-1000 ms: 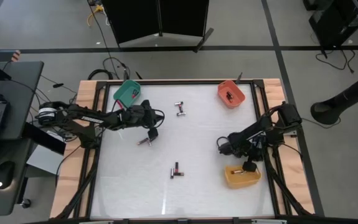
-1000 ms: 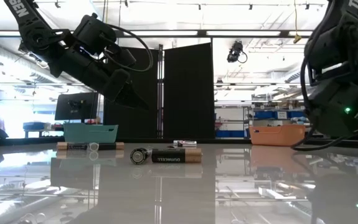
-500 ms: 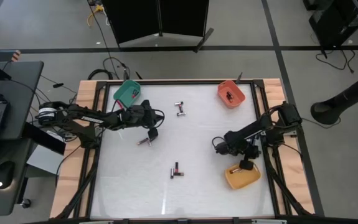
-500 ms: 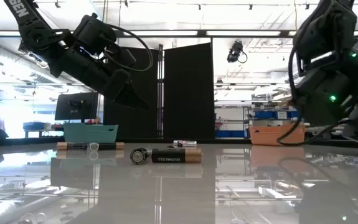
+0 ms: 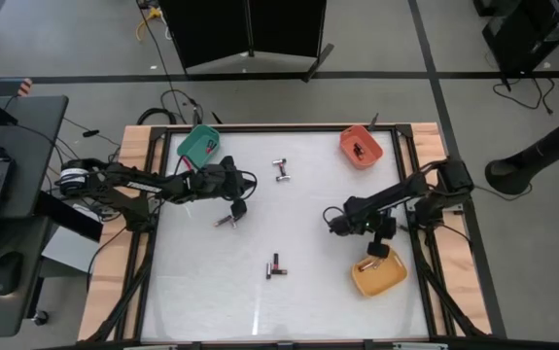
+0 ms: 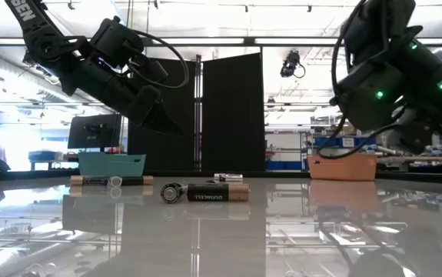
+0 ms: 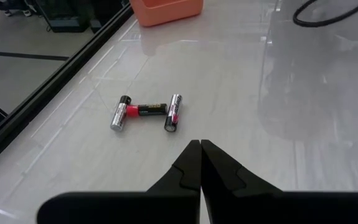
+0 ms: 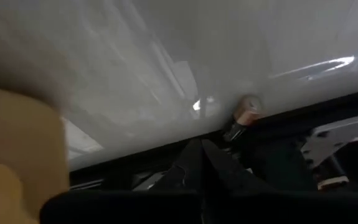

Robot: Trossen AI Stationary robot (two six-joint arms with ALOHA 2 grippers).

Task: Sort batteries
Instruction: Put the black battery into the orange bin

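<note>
Batteries lie in loose groups on the white table: three far of centre, one pair (image 5: 275, 265) near centre, and a single one (image 5: 225, 221) beside my left gripper (image 5: 236, 206). That gripper hovers above the table, shut. In its wrist view the fingers (image 7: 200, 149) point at three batteries (image 7: 144, 112), silvery and red-banded. My right gripper (image 5: 380, 251) hangs shut over the far rim of the yellow bin (image 5: 378, 277), where one battery (image 5: 365, 264) lies. In the low view a black and copper battery (image 6: 217, 192) lies nearest.
A teal bin (image 5: 199, 146) sits at the far left corner and an orange bin (image 5: 360, 146) with a dark item at the far right. Black rails and wooden side strips frame the table. The middle and near parts of the table are open surface.
My right arm has swung toward the table's left and slightly toward the far edge. Its gripper has risen and moved away from the yellow bin's far right corner. The left arm and the batteries on the table have kept still.
</note>
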